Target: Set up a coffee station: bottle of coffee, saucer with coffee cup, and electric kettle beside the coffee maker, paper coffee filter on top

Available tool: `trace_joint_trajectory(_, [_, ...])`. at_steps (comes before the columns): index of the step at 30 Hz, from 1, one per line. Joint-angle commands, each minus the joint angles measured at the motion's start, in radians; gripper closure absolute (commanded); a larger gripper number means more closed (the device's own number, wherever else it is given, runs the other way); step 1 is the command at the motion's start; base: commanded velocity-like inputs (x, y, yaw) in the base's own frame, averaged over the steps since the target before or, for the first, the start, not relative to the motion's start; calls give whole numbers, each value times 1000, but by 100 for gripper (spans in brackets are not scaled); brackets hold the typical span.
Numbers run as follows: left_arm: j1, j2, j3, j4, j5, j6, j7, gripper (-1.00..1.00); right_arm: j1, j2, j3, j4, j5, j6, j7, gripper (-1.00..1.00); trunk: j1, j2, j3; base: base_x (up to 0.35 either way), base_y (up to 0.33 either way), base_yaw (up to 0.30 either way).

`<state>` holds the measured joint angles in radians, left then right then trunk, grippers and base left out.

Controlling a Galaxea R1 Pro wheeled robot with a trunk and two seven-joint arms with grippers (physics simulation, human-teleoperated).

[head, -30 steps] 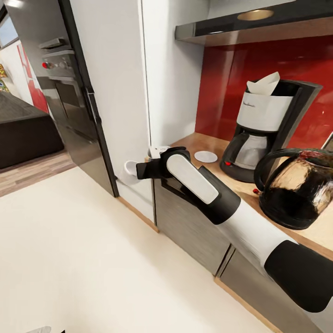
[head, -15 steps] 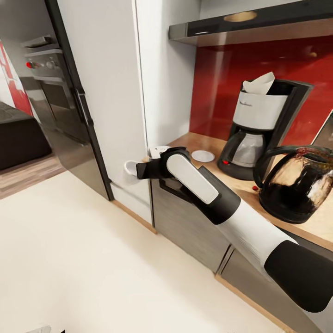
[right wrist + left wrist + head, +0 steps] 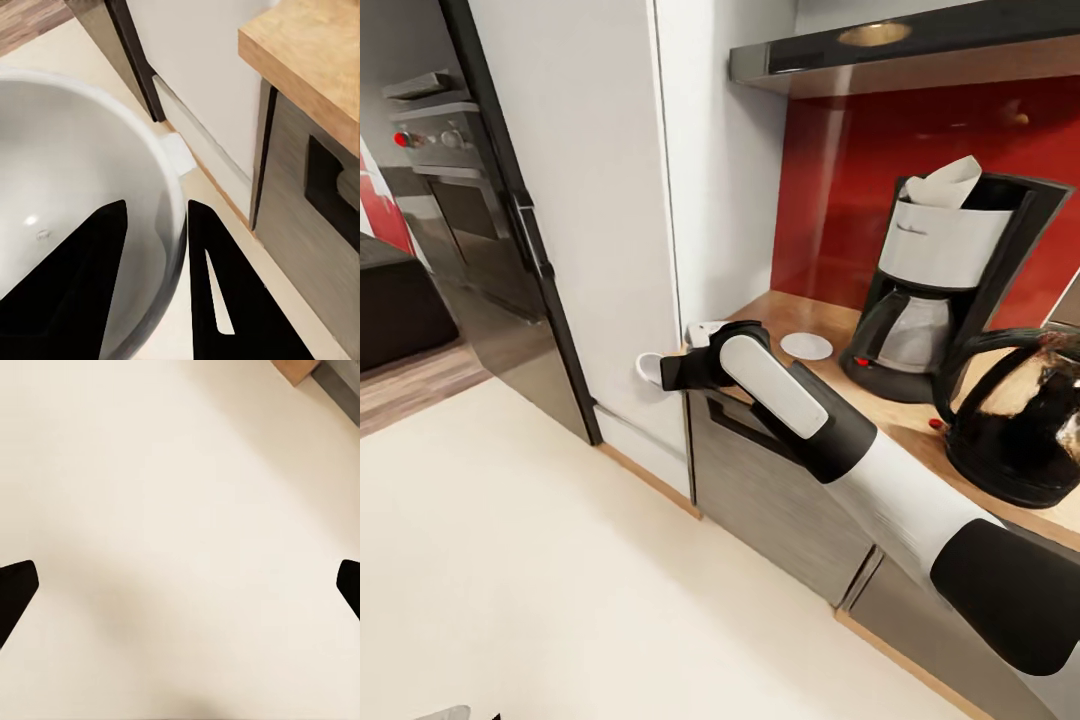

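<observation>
Head view: right gripper clamped on rim of coffee cup, held off countertop end; saucer at 3 o'clock of cup, near coffee maker; next: carry cup over saucer, lower; left gripper spread, empty.

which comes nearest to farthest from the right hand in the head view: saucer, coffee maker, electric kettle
1. The saucer, on the countertop close behind the right hand, which grips the coffee cup.
2. The coffee maker, further along the counter against the red wall.
3. The electric kettle, farthest along the counter, beside the coffee maker toward the front edge.
</observation>
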<state>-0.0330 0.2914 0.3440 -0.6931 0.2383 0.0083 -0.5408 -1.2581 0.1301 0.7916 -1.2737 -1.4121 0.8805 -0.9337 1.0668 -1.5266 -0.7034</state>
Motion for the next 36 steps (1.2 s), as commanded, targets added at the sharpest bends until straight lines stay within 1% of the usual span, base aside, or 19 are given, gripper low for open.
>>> trace_joint_trajectory(1, [-1, 0, 1, 1, 6, 1, -5, -100, -1, 0, 1, 0, -8, 1, -10, 100, 0, 0, -1, 262, 197, -38])
trace_joint_trajectory(6, [-1, 0, 1, 1, 6, 1, -5, -100, -1, 0, 1, 2, -9, 1, -10, 100, 0, 0, -1, 102, 73, -139])
trace_joint_trajectory(12, [-1, 1, 2, 22, 6, 0, -5, -100, -1, 0, -1, 0, -9, 2, -12, 100, 0, 0, -1, 10, 7, -19])
trace_joint_trajectory(15, [-1, 1, 3, 26, 7, -1, -5, -100, -2, 1, -29, 32, -3, -1, -32, 100, 0, 0, -1, 0, 0, 0])
trace_joint_trajectory(16, [-1, 1, 3, 26, 6, -1, -5, -100, -4, 4, -55, 59, -3, 0, -120, 100, 0, 0, -1, 0, 0, 0])
trace_joint_trajectory(18, [-1, 1, 3, 26, 6, -1, -5, -100, -9, 5, -60, 64, -4, 2, -167, 100, 0, 0, -1, 0, 0, 0])
trace_joint_trajectory(20, [-1, 1, 3, 26, 6, -1, -5, -100, -15, 6, -62, 67, -5, 3, -194, 100, 0, 0, -1, 0, 0, 0])
trace_joint_trajectory(25, [-1, 1, 3, 26, 6, -1, -5, -100, -21, 7, -64, 69, -5, 3, -215, 100, 0, 0, -1, 0, 0, 0])
trace_joint_trajectory(36, [-1, 1, 3, 26, 6, 0, -5, -100, -37, 8, -64, 70, -4, 5, -223, 100, 0, 0, -1, 0, 0, 0])
